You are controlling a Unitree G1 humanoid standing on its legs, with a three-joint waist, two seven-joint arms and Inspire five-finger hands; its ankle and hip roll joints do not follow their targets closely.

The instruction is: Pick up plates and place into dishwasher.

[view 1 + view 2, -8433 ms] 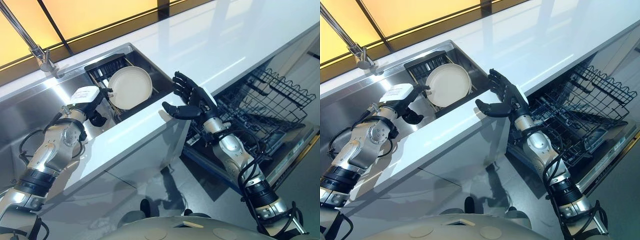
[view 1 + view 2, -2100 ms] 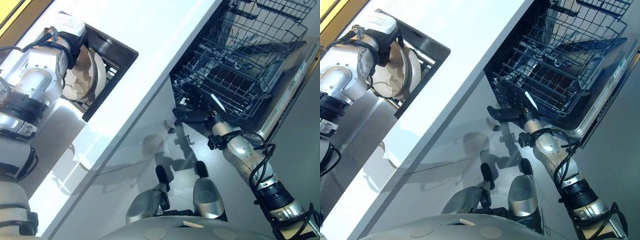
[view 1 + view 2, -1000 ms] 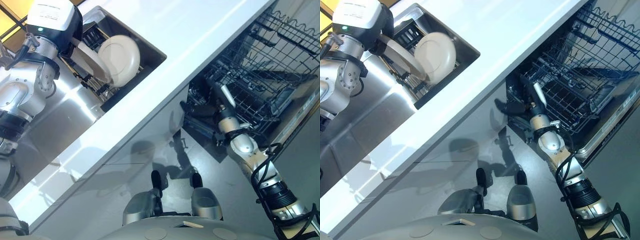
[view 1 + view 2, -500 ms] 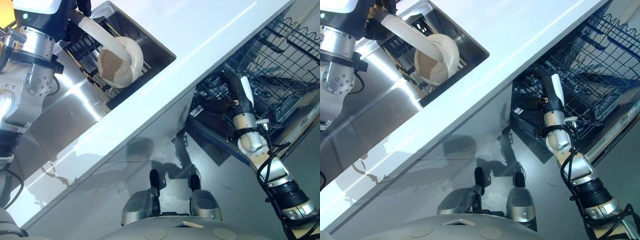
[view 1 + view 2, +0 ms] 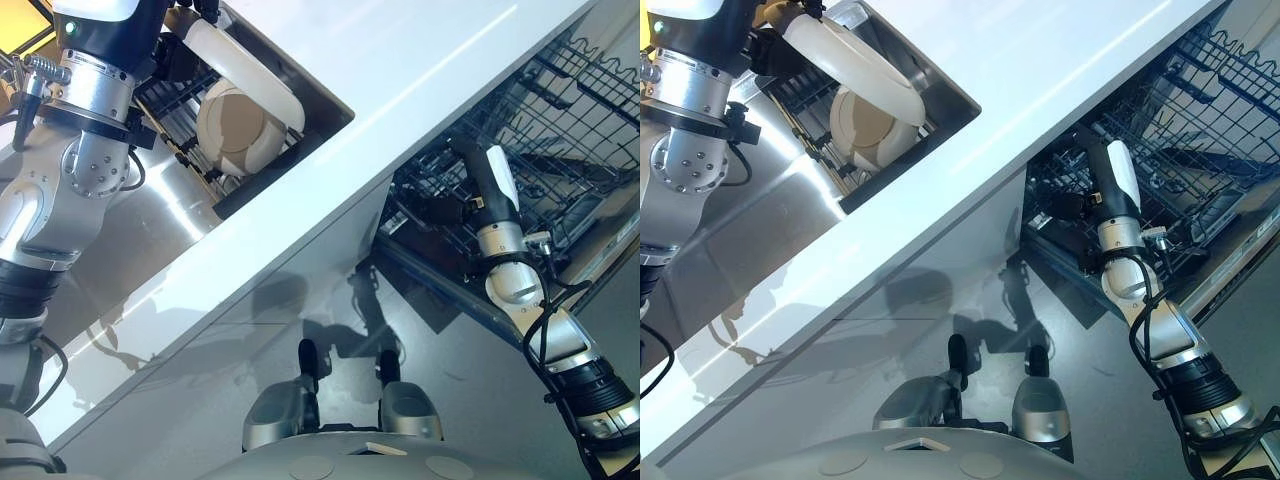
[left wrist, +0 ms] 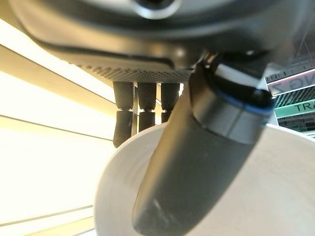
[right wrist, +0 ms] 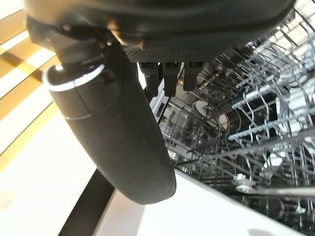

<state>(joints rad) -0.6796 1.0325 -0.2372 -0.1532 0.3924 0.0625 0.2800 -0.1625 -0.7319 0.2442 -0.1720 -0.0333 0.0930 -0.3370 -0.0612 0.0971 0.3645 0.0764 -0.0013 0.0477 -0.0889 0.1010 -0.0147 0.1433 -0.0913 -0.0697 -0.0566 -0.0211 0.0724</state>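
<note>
My left hand [image 6: 197, 162] is shut on a cream plate [image 5: 245, 72], thumb across its face and fingers behind its rim. I hold the plate edge-on above the dark drying rack [image 5: 172, 95] in the steel sink [image 5: 170, 215]. A second cream plate [image 5: 232, 132] stands upright in that rack just beneath it. My right hand [image 5: 478, 190] is open and holds nothing, with its fingers straight. It hovers at the front edge of the pulled-out dishwasher rack [image 5: 565, 130], whose wire tines [image 7: 256, 123] show past the fingers.
A white countertop [image 5: 400, 70] runs diagonally between the sink and the dishwasher, with its glossy front panel [image 5: 270, 300] below. The open dishwasher door [image 5: 600, 250] juts out low on the right. A tap [image 5: 35, 70] stands at the sink's far left.
My left hand has lifted the plate up out of the sink rack, leaving the other plate behind. My right hand has come down to the dishwasher rack's edge. The camera has shifted.
</note>
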